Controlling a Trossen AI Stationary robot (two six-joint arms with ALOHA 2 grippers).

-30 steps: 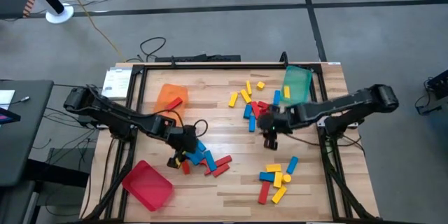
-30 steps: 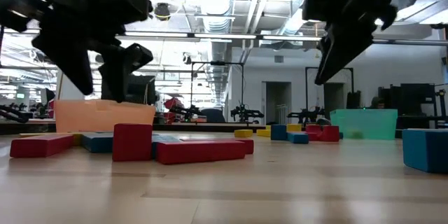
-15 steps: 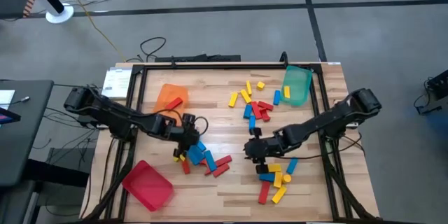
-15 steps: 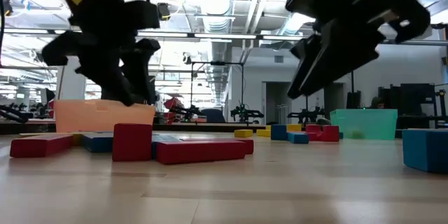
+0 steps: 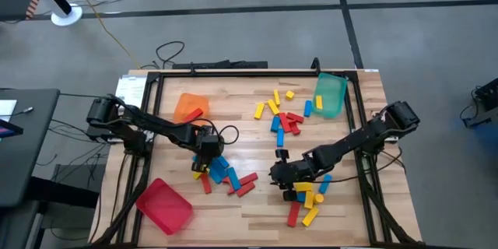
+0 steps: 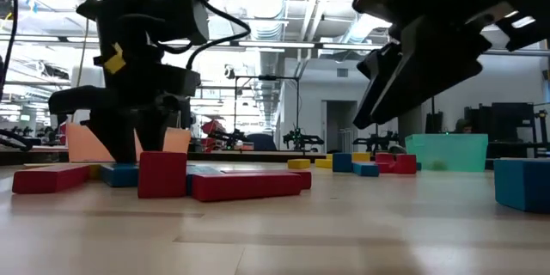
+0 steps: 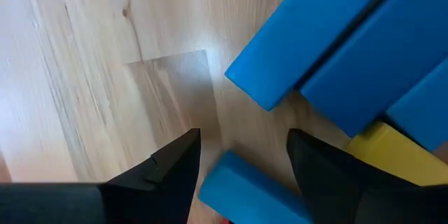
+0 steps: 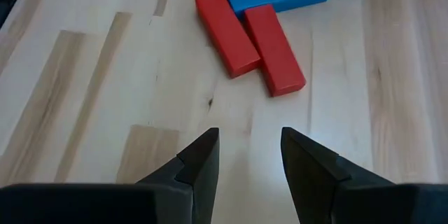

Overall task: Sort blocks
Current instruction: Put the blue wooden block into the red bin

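Small red, blue and yellow plastic blocks (image 5: 289, 121) lying in 3 scattered clusters; orange tray (image 5: 189, 107) holding 1 red block; both grippers' fingers spread, empty.

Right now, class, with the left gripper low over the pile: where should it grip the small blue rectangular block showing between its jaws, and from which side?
Probably from straight above, closing on the blue block's two long side faces near its visible end. It lies flat on the wooden table, its end already between the open left gripper's jaws.
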